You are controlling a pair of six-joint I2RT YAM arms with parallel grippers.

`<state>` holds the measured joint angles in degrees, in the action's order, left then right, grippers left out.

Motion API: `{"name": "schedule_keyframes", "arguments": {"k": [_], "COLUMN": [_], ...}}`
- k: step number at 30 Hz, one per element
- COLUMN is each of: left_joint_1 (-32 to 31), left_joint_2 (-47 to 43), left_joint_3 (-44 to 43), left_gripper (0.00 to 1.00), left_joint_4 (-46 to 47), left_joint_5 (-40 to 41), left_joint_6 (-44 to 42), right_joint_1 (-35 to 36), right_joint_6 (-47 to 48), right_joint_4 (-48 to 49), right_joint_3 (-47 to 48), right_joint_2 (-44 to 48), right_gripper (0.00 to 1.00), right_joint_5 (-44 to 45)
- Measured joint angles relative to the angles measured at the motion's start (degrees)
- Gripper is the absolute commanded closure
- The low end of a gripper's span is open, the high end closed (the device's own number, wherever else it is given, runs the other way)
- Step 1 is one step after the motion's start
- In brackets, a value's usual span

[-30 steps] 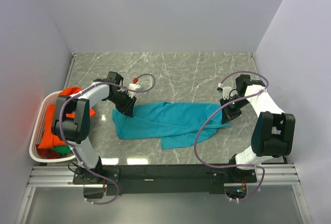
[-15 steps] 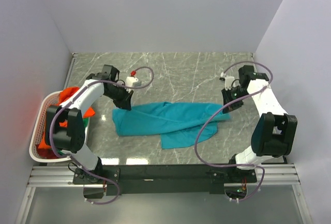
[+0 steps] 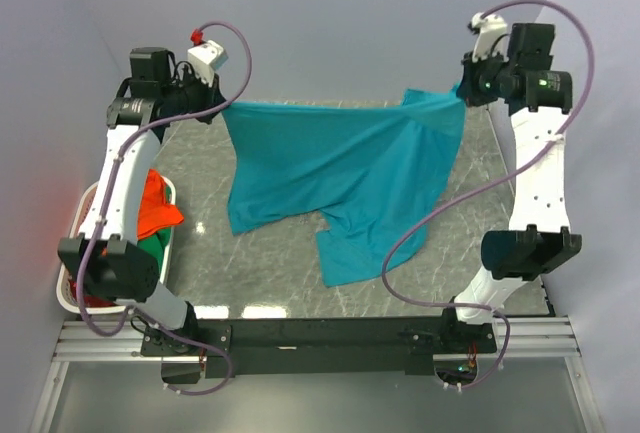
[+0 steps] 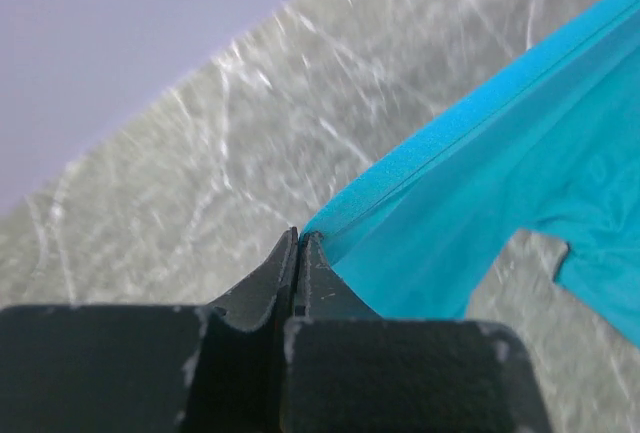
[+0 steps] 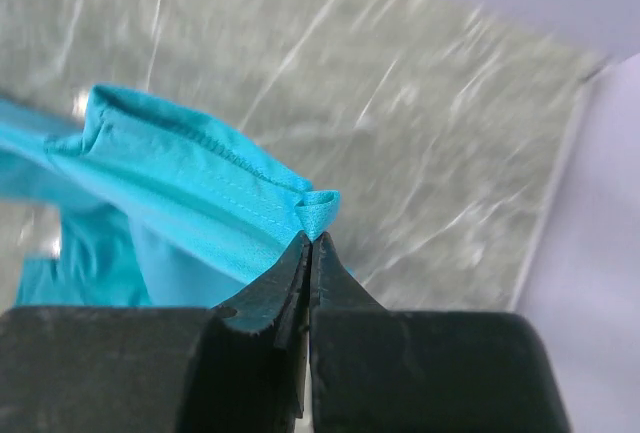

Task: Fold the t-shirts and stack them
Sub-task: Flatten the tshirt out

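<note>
We have the teal shirt [image 3: 340,163] up off the tabletop [image 3: 260,278], stretched between both raised arms near the far wall. The left gripper [image 4: 298,241] is closed tight on one corner of the cloth, at the far left. The right gripper [image 5: 310,241] is pinched on a hemmed edge, at the far right. The top edge runs fairly taut between them, and the rest hangs down in loose folds toward the near side. One flap droops lowest near the middle. We cannot tell whether that flap touches the tabletop or hangs just above it.

At the left edge sits the basket [image 3: 66,303], with the orange shirt [image 3: 155,208] heaped in it and partly spilling over its right rim. The green shirt [image 3: 140,245] is tucked just beneath the orange one.

As we judge it, the task is at an early stage. No shirt lies folded and there is no stack anywhere on the tabletop. The teal shirt is only being spread out, so laying it flat and folding it are yet to come. The orange and green shirts have not left the basket. So all three folds and the stacking remain ahead of us.
</note>
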<state>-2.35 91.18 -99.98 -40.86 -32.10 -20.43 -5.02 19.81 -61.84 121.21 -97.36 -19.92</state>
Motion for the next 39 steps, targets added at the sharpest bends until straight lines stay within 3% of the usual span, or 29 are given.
{"name": "schedule_keyframes", "arguments": {"k": [3,7,17,24,35,39], "left_joint_1": [-0.2,-0.2,-0.4,-0.5,-0.5,-0.5], "left_joint_2": [-4.0,-12.9,-37.8,-47.9,-47.5,-46.5], "left_joint_3": [1.3,5.9,12.6,12.2,7.5,12.2], "left_gripper": [1.0,1.0,1.0,0.99,0.99,0.99], "left_joint_4": [4.5,10.7,19.4,21.3,18.5,16.3], "left_joint_5": [1.6,3.6,5.4,5.0,3.2,2.0], "left_joint_6": [3.9,7.7,9.3,9.4,7.5,3.9], "right_joint_1": [0.0,0.0,0.4,0.4,0.4,0.4], "right_joint_6": [-1.8,-4.2,-7.6,-7.1,-2.4,-1.1], "right_joint_4": [2.0,5.6,19.7,27.3,29.4,28.8], "right_joint_3": [4.3,3.4,-7.2,-8.3,-6.6,-12.6], "right_joint_2": [0.9,5.9,35.6,51.5,48.8,46.2], "right_gripper": [1.0,1.0,1.0,1.0,1.0,1.0], "right_joint_5": [1.6,4.4,12.3,16.2,16.9,13.7]}}
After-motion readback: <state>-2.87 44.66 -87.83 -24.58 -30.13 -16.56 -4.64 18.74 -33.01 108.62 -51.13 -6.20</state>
